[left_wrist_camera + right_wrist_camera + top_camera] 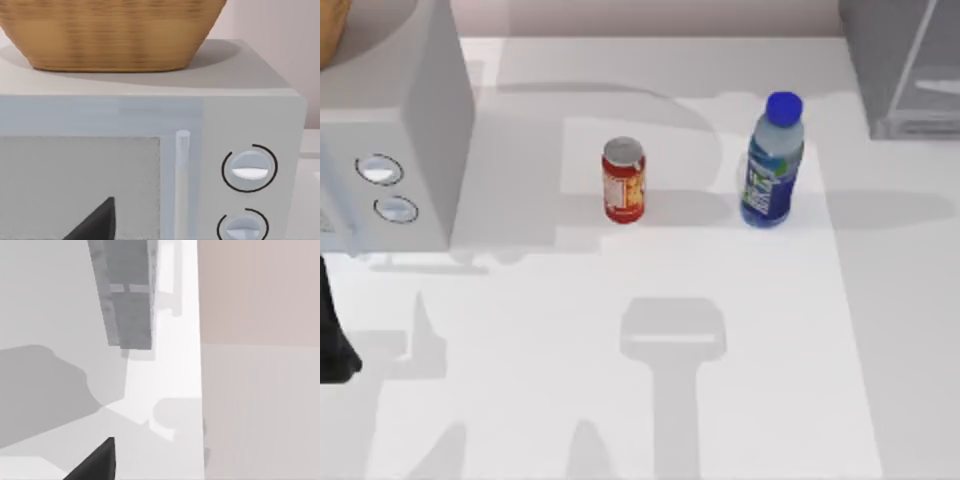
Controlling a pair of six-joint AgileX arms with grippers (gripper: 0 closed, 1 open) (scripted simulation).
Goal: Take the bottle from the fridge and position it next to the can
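The bottle, clear with a blue cap and blue label, stands upright on the white table, free of any gripper. The red can stands upright to its left, a gap apart. The dark grey fridge sits at the table's back right corner, and the right wrist view shows the fridge from a distance. My left arm is at the table's left edge, and my left gripper faces the dialled box. My right gripper is above the table near a wall.
A light grey box with two round dials fills the back left, close in front of the left wrist camera as the box. A woven basket rests on top of it. Arm shadows fall across the table's front.
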